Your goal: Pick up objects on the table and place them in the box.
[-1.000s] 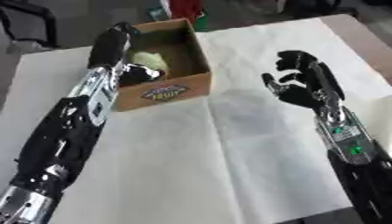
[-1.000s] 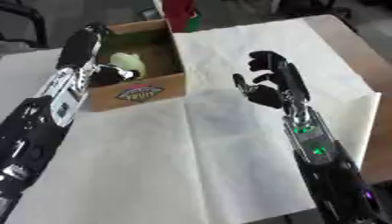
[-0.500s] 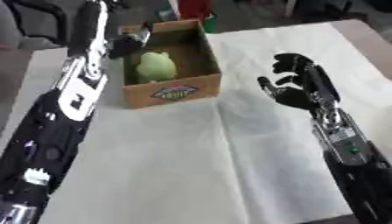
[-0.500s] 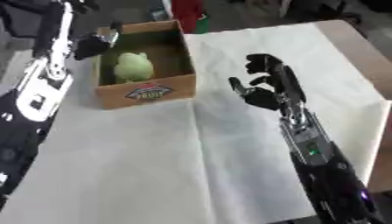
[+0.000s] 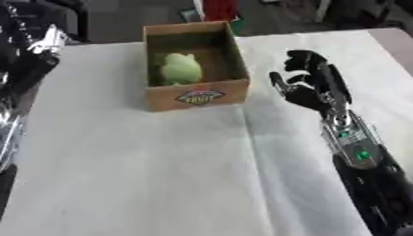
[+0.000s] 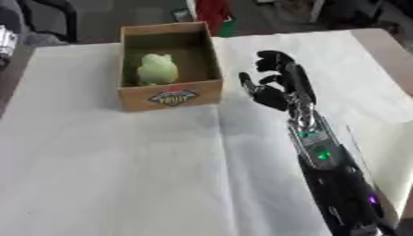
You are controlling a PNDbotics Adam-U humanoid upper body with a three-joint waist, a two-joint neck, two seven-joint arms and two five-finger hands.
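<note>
A: While the box (image 6: pixel 169 69) sits at the far left-centre of the white-covered table (image 5: pixel 161 175), what's inside it?

B: One pale green, rounded object (image 6: pixel 156 69), lying on the box floor twd the left wall. Cardboard box, open top, label on its near face. Its long axis runs near-to-far.

A: Anything left on the cloth to pick up?

B: None that I can see. The cloth looks bare apart from the box and the arms, so I'd judge the task is at or near its end.

A: Where's the right hand (image 6: pixel 274 85)?

B: Raised above the table, just right of the box and apart from it, palm facing left twd the box. Fingers upright and relaxed, somewhat curled at the tips, holding nothing. The forearm runs back to the near right corner.

A: And the left hand?

B: Can't make it out. Only a black-and-silver bit of left arm (image 5: pixel 28 69) shows at the far left edge, left of the box, not touching it. Whether those fingers are spread or closed, I can't tell.

A: So which hand is better placed?

B: The right hand; the box lies directly to its left, w/ the green object a bit farther left still. If another item turned up on the right side, that hand would carry it leftward over the box's right wall.
</note>
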